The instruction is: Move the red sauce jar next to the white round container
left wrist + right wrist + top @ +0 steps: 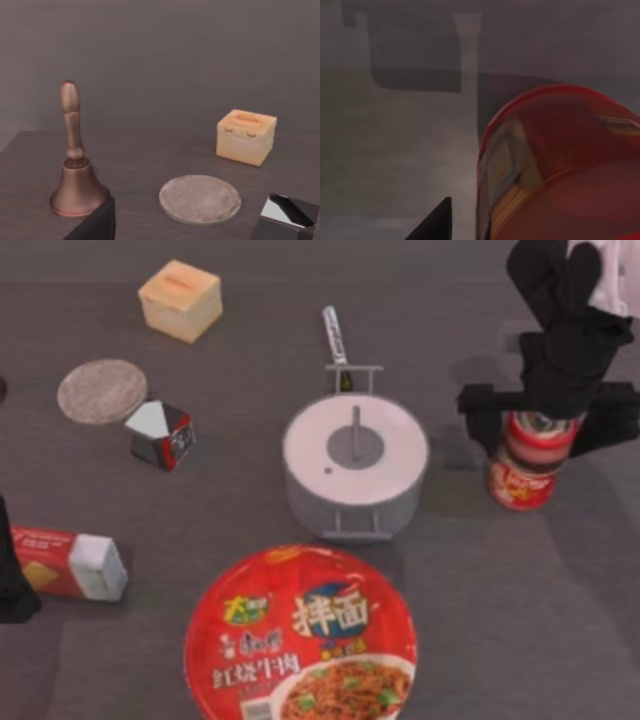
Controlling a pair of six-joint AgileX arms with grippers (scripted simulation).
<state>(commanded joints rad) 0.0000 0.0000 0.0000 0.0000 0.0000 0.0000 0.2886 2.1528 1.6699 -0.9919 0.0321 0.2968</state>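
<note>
Right up at the right wrist lens: red sauce jar, filling most of that view. Stands upright on the worktop at the right, near the white round container but not touching. Right gripper directly over its lid, fingers clamped on the jar. Left arm parked at the left edge; can't tell about its fingers.

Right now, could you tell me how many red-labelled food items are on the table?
4: the jar at the right under the right pincer, the noodle bowl at the front, a red box at the left edge, a small carton beside the grey disc.
</note>
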